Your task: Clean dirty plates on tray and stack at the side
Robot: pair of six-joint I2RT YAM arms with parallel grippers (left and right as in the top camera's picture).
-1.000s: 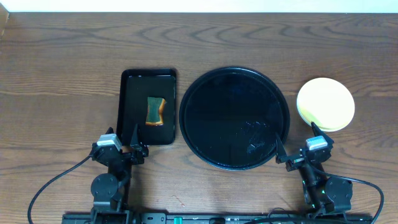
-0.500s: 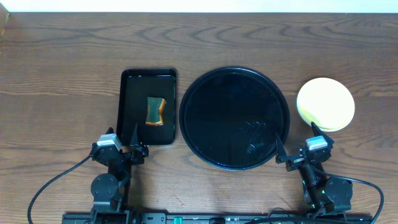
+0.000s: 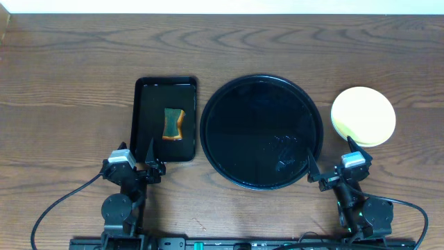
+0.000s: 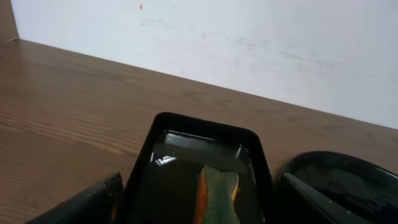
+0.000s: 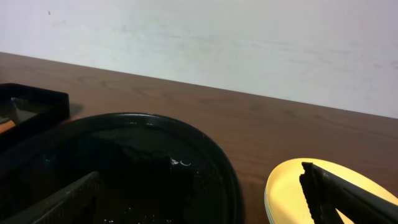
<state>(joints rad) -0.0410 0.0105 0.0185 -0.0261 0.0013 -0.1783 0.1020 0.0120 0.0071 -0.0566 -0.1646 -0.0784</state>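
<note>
The round black tray [image 3: 261, 132] lies mid-table with only wet streaks on it, no plate; its rim [image 5: 214, 155] fills the lower left of the right wrist view. The plates [image 3: 363, 116] sit stacked on the table right of the tray, a pale yellow one [image 5: 289, 193] on top and a pale edge showing beneath. My right gripper [image 3: 331, 156] hangs open at the near edge, between tray and stack, holding nothing. My left gripper [image 3: 139, 154] is open and empty near the small tray's front end.
A rectangular black tray [image 3: 139, 118] holding shallow water and a green-and-orange sponge [image 3: 173, 124] lies left of the round tray; the sponge [image 4: 217, 193] shows between my left fingers. A white wall borders the table's far edge.
</note>
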